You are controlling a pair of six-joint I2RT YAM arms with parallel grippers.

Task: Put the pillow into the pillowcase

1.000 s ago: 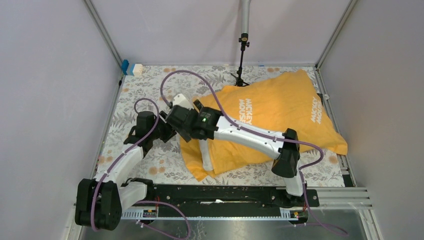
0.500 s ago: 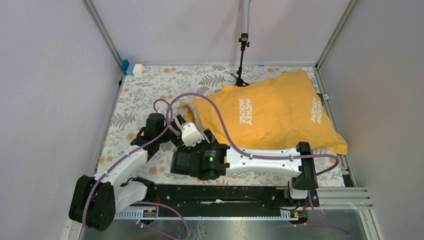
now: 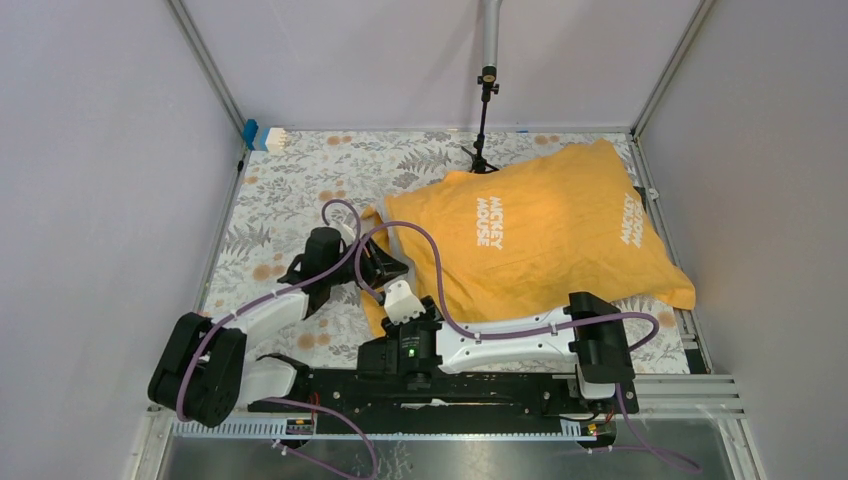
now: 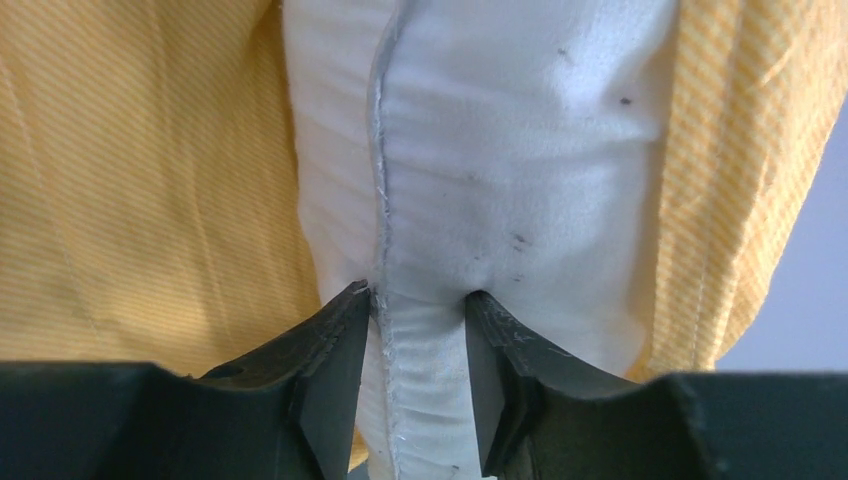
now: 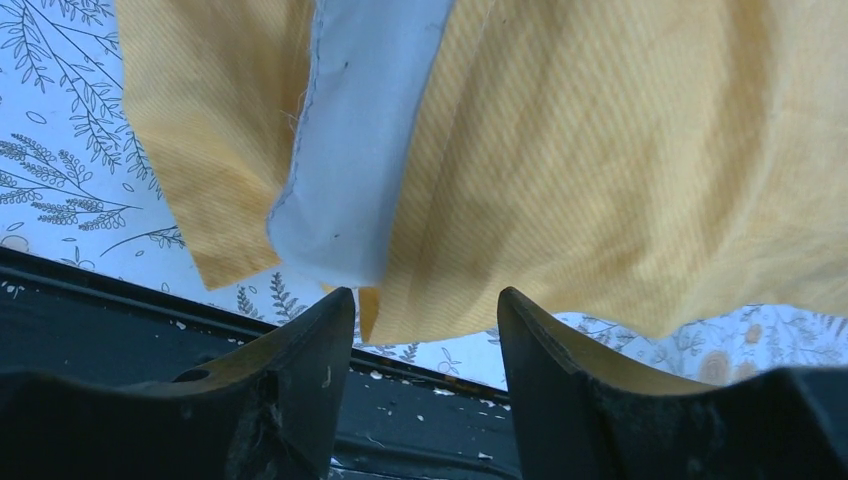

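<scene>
Nearest the arm bases, over the black rail (image 5: 120, 320), the right claw (image 5: 425, 300) stands apart and empty, just short of the limp, finely striped hem of the orange-yellow pillowcase (image 3: 560, 230). Farther in, the left claw (image 4: 418, 295) is closing on the stitched seam of the white pillow (image 4: 520, 150), which fills the wrinkled, plump case lying across the floral-print surface (image 3: 290, 190).

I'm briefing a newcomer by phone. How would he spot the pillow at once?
Find the big orange pillowcase on the flowered table. At its open end, toward the left arm, a white bulge pokes out: the pillow, the only plain white cloth there.
</scene>
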